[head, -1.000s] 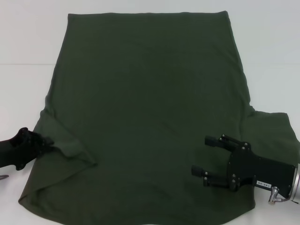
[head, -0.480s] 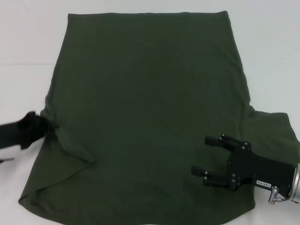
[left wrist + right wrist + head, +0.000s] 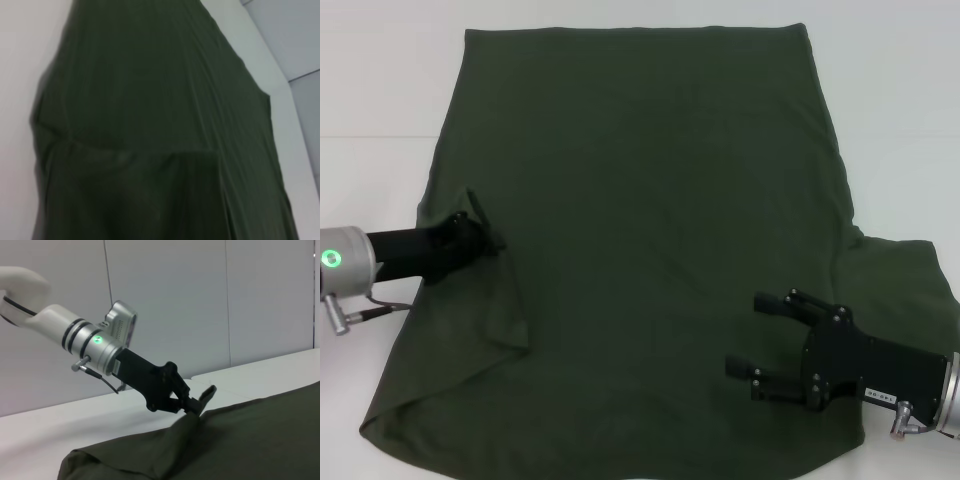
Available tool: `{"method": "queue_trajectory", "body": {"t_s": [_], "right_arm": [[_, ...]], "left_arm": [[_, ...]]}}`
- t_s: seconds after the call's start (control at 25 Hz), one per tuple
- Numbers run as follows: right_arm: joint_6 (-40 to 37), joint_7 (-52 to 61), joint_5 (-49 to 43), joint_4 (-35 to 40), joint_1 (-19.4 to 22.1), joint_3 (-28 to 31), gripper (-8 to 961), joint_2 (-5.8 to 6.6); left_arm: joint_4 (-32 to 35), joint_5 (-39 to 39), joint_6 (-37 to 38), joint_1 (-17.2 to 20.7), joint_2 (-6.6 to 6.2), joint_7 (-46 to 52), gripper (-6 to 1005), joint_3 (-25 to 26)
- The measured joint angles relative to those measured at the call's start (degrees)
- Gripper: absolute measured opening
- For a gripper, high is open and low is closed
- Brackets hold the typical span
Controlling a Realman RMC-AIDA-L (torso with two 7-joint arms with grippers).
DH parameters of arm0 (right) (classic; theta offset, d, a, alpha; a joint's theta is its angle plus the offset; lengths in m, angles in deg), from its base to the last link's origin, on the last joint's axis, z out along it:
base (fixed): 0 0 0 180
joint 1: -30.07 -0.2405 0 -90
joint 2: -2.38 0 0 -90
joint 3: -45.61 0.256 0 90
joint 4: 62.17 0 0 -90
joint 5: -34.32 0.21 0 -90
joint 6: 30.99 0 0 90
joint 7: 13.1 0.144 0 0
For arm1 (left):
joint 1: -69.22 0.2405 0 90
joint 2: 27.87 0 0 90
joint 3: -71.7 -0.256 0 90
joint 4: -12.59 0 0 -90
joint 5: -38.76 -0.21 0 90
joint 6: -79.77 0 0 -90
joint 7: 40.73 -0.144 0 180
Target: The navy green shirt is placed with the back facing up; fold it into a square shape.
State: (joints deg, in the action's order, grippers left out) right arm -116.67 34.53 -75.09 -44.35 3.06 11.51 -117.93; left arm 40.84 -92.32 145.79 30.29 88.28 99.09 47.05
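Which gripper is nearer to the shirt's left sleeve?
Left. The left gripper is shut on the left sleeve of the navy green shirt, lifting it. The right gripper hovers open over the shirt's opposite, near-right part.

— Where's the shirt [image 3: 650, 250] for you?
— Spread on the table [image 3: 380, 90] ahead of you; hem far, sleeves near.
— And the arms?
— Your left gripper [image 3: 480, 235] sits at the shirt's left edge, pinching the sleeve, which is lifted over the body; your right gripper [image 3: 760, 335] hovers above the near right part, fingers apart.
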Motion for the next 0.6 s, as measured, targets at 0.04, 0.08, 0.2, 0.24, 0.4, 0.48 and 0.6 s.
{"method": "queue_trajectory", "body": {"t_s": [0.04, 0.08, 0.2, 0.24, 0.4, 0.48, 0.6], "right_arm": [[0.0, 0.0, 0.0, -0.1, 0.0, 0.0, 931, 0.00], [0.0, 0.0, 0.0, -0.1, 0.0, 0.0, 931, 0.00], [0.0, 0.0, 0.0, -0.1, 0.0, 0.0, 931, -0.01], [0.1, 0.0, 0.0, -0.1, 0.0, 0.0, 931, -0.01], [0.2, 0.0, 0.0, -0.1, -0.1, 0.0, 931, -0.01], [0.3, 0.0, 0.1, -0.1, -0.1, 0.0, 931, 0.00], [0.3, 0.0, 0.7, -0.1, 0.0, 0.0, 931, -0.01]], "left_arm": [[0.1, 0.1, -0.6, 0.0, 0.42, -0.1, 117, -0.4], [0.1, 0.1, -1.0, -0.1, 0.61, -0.1, 122, -0.5], [-0.1, 1.2, -1.6, 0.2, 1.41, -0.5, 138, -0.4], [-0.2, 2.1, -1.6, 0.4, 1.58, -1.1, 143, -0.3], [-1.1, 4.1, 0.8, 0.7, 1.52, -2.5, 165, -0.4], [-1.5, 4.3, 2.6, 0.9, 1.37, -2.6, 176, -0.3], [-0.9, 5.6, 6.5, 2.1, 1.02, -4.7, 320, -0.1]]}}
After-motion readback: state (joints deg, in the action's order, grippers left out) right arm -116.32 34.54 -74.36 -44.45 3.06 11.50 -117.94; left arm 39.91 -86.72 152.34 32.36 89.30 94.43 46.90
